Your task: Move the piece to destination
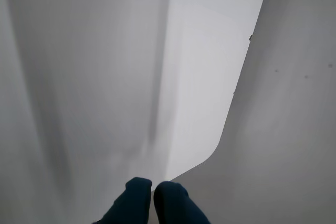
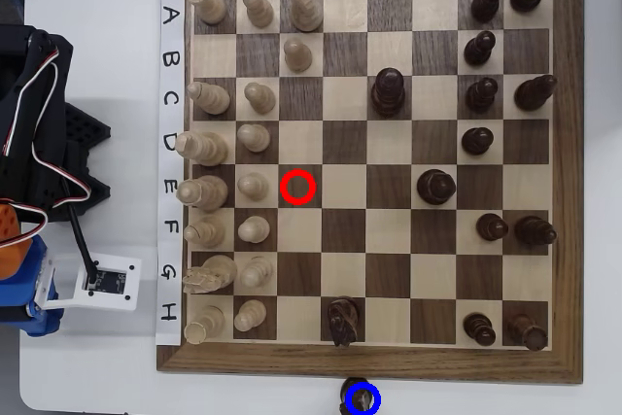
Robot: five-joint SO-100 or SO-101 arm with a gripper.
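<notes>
Since the piece (image 2: pixel 358 395) already sat inside the blue ring (image 2: pixel 362 411) on the white worktop (image 2: pixel 97 376), just off the board's (image 2: pixel 369 364) near edge in the overhead view, you had the jaws (image 1: pixel 153 188) clenched on nothing, tips together over bare surface in the wrist view. Room was open there, though the dark knight (image 2: pixel 341 321) stood close by.
</notes>
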